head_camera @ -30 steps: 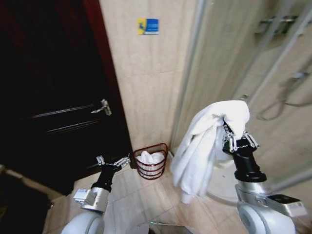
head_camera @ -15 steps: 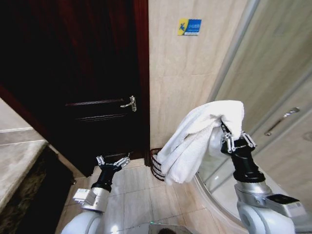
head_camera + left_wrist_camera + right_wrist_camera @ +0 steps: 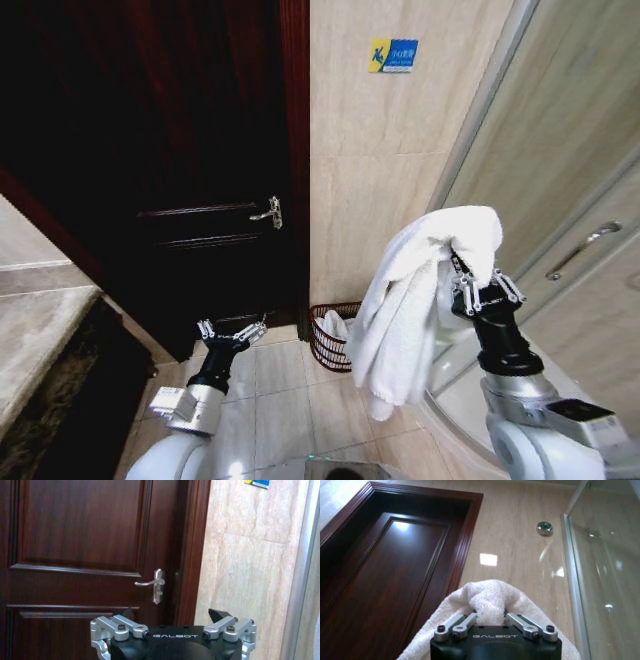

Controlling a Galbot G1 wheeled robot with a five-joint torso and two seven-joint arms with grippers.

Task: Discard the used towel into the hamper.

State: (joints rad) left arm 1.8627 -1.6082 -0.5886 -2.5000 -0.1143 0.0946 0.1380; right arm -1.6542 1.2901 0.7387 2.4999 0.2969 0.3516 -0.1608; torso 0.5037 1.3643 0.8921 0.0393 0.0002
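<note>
Tile floor (image 3: 280,385) — hamper (image 3: 332,338) beside door (image 3: 180,170)

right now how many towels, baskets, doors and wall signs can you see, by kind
towels: 2, one held up by the right gripper as the white towel, one white towel in the basket
baskets: 1, the dark-red wire basket on the floor
doors: 1, the dark wooden door
wall signs: 1, the blue and yellow sign
total: 5
</note>
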